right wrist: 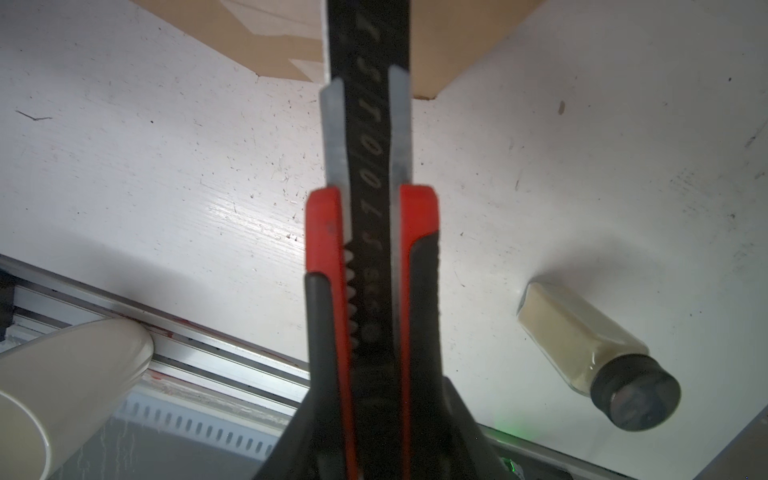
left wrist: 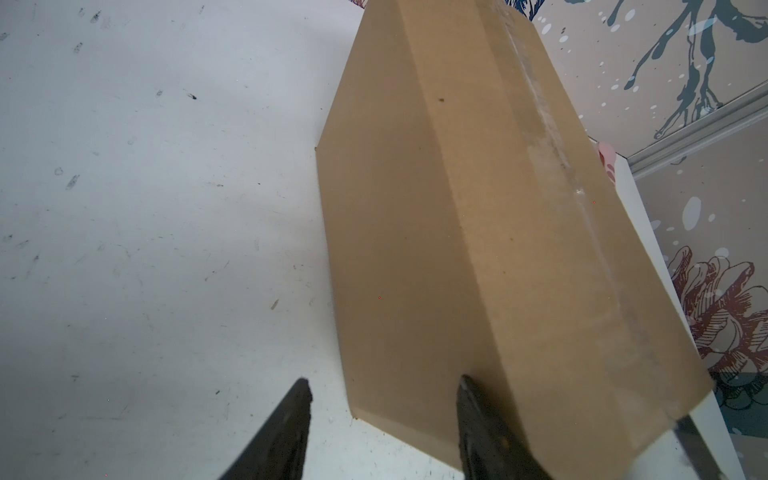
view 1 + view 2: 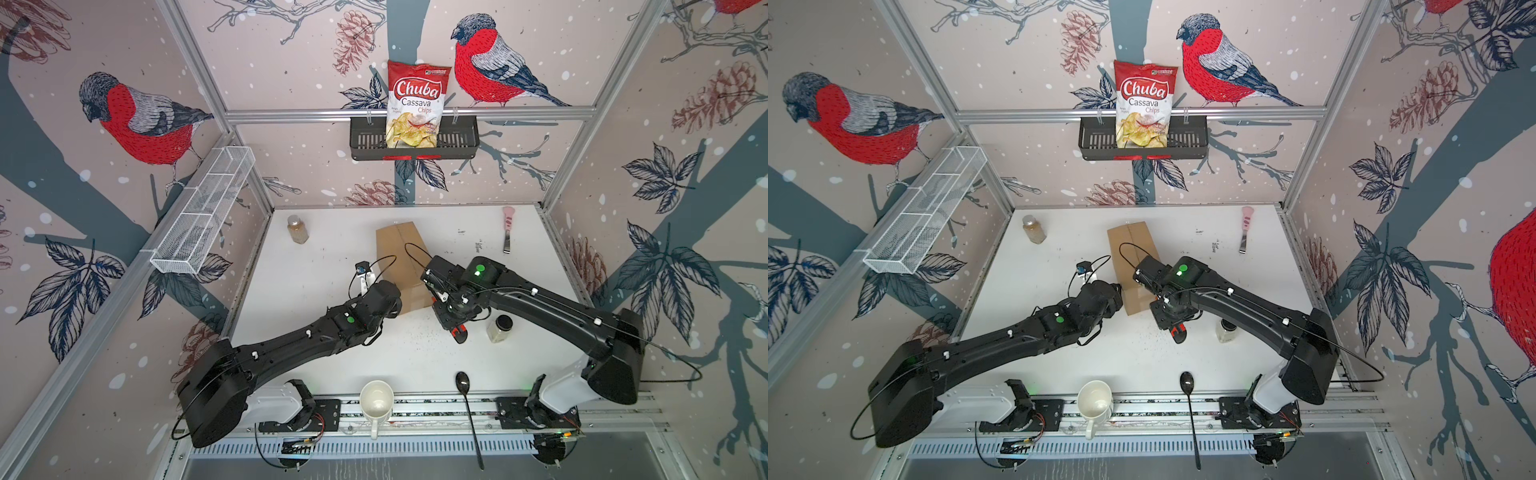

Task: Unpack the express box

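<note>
The express box (image 3: 401, 257) (image 3: 1133, 257) is a plain brown carton lying flat in the middle of the white table, with clear tape along its top seam (image 2: 552, 166). My left gripper (image 2: 386, 399) (image 3: 392, 297) is open at the box's near left corner. One finger (image 2: 473, 415) rests against the box's side (image 2: 395, 249) and the other (image 2: 297, 415) hangs over bare table. My right gripper (image 1: 370, 332) (image 3: 446, 320) is shut on a red and black utility knife (image 1: 370, 208) (image 3: 1177, 332) at the box's near right end. The knife's front reaches the box edge (image 1: 440, 62).
On the table stand a brown spice jar (image 3: 298, 228), a pale jar with a black lid (image 3: 500, 328) (image 1: 582, 345) and a pink-handled tool (image 3: 508, 228). A cream mug (image 3: 376, 401) and black spoon (image 3: 467, 411) lie at the front rail. The black wall basket (image 3: 457, 143) holds a chips bag (image 3: 417, 104). A white wire basket (image 3: 203, 212) hangs left.
</note>
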### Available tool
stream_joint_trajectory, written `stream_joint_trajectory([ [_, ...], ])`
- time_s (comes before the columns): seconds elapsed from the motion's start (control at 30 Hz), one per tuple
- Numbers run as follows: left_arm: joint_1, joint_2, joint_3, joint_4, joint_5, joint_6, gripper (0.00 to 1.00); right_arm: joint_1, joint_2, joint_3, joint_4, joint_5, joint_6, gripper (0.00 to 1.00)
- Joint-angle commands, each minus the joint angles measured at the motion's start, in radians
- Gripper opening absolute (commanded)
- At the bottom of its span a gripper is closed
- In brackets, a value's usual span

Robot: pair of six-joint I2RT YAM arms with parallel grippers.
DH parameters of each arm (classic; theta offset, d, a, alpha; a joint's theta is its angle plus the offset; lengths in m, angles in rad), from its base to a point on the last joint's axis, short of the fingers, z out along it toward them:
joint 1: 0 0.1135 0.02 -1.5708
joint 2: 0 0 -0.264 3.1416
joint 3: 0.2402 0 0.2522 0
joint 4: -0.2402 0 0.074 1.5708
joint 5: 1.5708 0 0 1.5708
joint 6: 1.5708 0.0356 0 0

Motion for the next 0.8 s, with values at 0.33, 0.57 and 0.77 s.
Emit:
stream_joint_trajectory([
  [0.33, -0.001, -0.006, -0.008, 0.083, 0.021, -0.004, 0.55, 0.006, 0.013, 0.019, 0.019, -0.059, -0.041, 0.05],
  [0.57, -0.001, 0.003, -0.004, 0.096, 0.028, -0.002, 0.55, 0.005, 0.022, 0.017, 0.019, -0.067, -0.052, 0.05],
  [0.77, -0.002, 0.012, -0.003, 0.106, 0.035, -0.002, 0.54, 0.006, 0.030, 0.014, 0.036, -0.093, -0.062, 0.05],
])
